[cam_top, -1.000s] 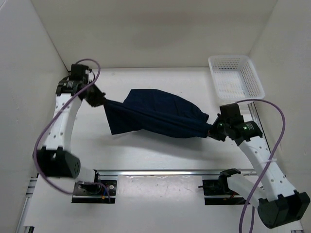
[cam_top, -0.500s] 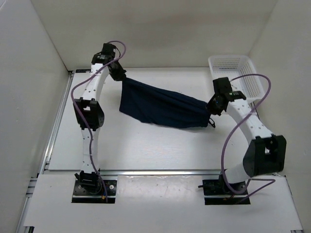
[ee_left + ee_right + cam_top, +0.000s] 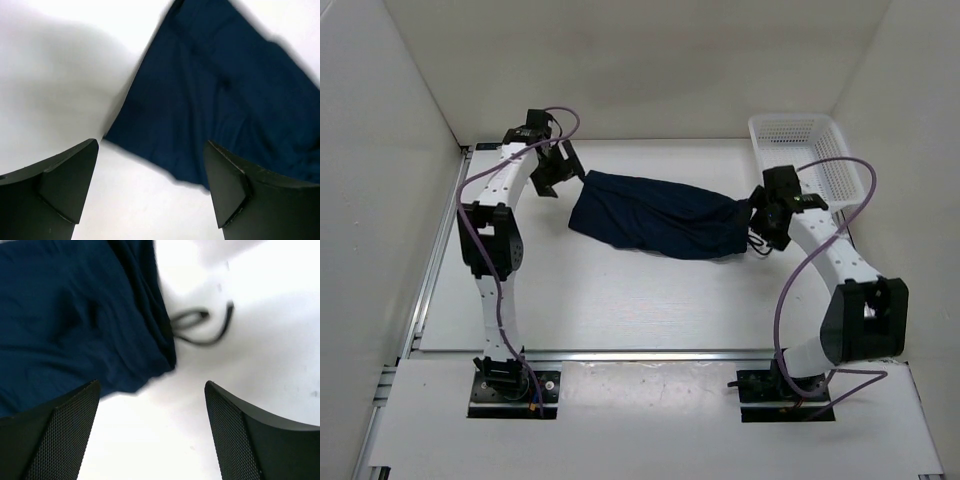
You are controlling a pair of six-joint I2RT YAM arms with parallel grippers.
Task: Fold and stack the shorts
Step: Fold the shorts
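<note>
Left arm and right arm: white links, bulky black joint housings. One purple cable loops along each arm. Each arm is bolted to a black base plate.
Left end effector: dark, smooth, wedge-shaped fingers.
Right end effector: same wedge shape, inner faces covered in fine mesh texture.

Dark navy shorts, 1 pair, soft and creased, lying loose on the white table. Stretched into a long rumpled band, left end farther back, right end nearer. Thin dark drawstring looped out at the right end.
</note>
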